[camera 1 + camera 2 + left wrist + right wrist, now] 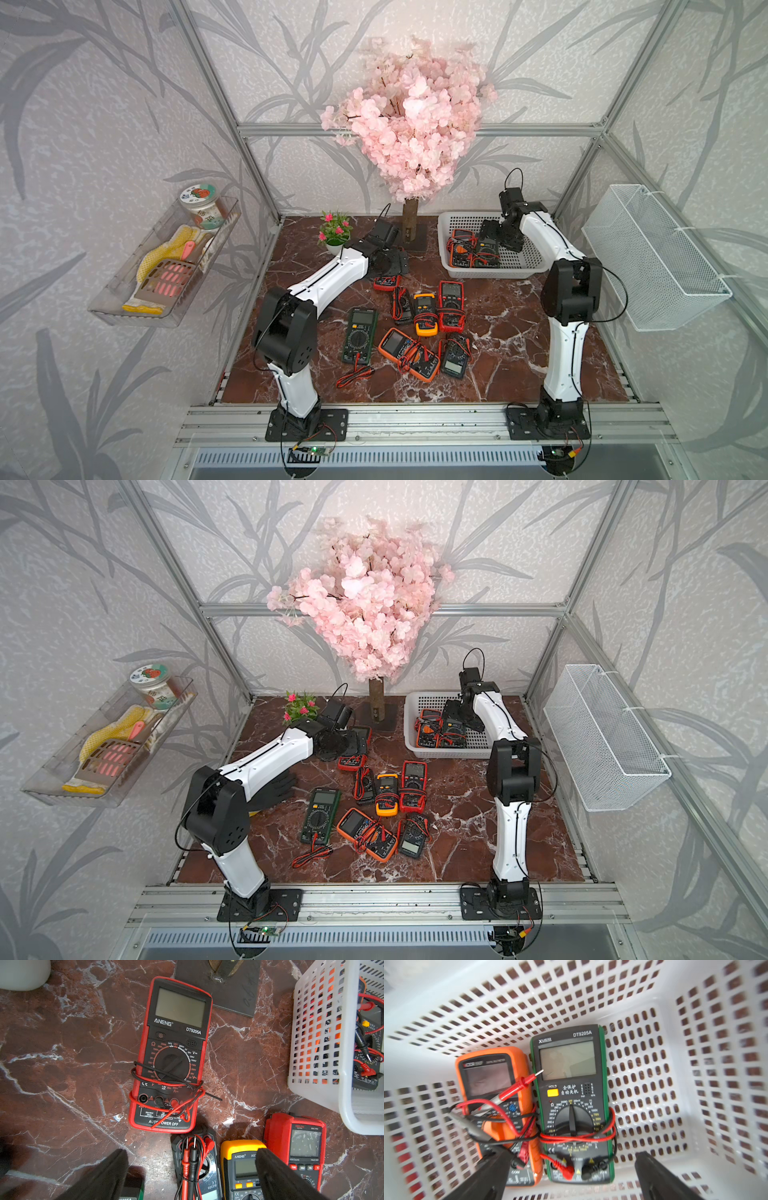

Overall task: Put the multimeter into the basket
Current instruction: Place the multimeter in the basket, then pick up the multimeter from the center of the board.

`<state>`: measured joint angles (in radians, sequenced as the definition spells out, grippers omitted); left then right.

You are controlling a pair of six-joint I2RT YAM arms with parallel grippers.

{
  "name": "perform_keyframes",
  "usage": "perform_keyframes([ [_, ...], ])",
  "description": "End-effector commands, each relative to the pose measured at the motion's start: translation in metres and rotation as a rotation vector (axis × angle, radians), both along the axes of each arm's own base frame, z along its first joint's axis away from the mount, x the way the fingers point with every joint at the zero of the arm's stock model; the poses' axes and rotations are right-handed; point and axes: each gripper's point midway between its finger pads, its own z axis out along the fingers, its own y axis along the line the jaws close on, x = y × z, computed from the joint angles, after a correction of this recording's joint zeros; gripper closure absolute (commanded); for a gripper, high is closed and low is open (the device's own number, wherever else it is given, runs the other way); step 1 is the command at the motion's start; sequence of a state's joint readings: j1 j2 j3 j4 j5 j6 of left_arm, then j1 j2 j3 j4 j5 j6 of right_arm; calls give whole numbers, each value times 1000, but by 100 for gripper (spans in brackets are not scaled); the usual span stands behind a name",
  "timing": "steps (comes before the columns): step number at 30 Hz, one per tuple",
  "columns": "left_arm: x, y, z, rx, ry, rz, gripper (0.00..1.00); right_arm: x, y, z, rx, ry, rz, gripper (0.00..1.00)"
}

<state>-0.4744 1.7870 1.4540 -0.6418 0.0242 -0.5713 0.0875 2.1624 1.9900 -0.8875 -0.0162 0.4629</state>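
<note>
Both sets of jaws stand wide open, gripping nothing. The right gripper (571, 1157) hangs in the basket (716, 1053) above a green multimeter (571, 1105) lying flat beside an orange one (492, 1088). The left gripper (192, 1151) hovers over a red multimeter (172, 1053) on the table (62, 1047), outside the basket.

Top views don't show much of the red multimeter (386, 283). The left gripper (392, 264) sits right over it, so only one end peeks out. Same deal in the basket (498, 272), where the right gripper (490, 241) covers part of the meters (461, 253) inside. In the left wrist view the yellow multimeter (239, 1159) runs off the edge, half behind a finger (276, 1176). The right wrist view is pretty smeared and the orange multimeter (492, 1076) label is unreadable.
</note>
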Motion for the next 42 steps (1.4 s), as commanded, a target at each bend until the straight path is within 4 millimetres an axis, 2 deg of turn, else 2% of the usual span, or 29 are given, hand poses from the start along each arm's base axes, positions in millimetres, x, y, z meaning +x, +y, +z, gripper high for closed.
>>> perform_keyframes([
  [1,0,5,3,18,-9,-8,0,-8,-4,26,6,-54,-30,0],
  [10,-5,13,0,33,-5,-6,0,-48,13,57,47,-112,12,0],
  [17,-15,20,0,45,-1,8,0,-88,39,58,63,-103,79,1],
  [19,-18,24,-1,50,0,17,0,-99,50,52,60,-85,111,0],
  [21,-21,28,0,60,-1,25,0,-111,62,56,62,-91,141,0],
  [30,-35,41,2,75,-9,69,0,-154,113,35,65,-28,244,1],
  [42,-47,48,-2,66,-10,87,0,-187,146,-8,14,54,280,1],
])
